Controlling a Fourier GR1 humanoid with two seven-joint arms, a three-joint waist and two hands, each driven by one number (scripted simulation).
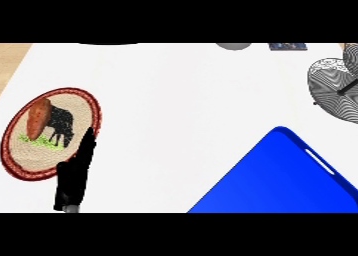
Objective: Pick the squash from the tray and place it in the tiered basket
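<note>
Counter top (pixel 174 100) of plain white carries one round woven plate with a red rim and a black animal picture (pixel 82 102), one glossy blue tray (pixel 285 175) and one tiered basket of black-and-white swirled bowls (pixel 337 87). One orange-brown squash (pixel 38 117) lies on the plate's left part, well apart from tray and basket. One black left hand (pixel 75 172) shows, fingers straight and released, reaching over the plate's lower right rim and grasping nothing.

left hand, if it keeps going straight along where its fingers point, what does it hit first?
Likely the round plate: the left hand points up the view, fingers already over the plate's right rim. The orange-brown vegetable on it lies further left, off that line. Height above the plate is unclear.
</note>
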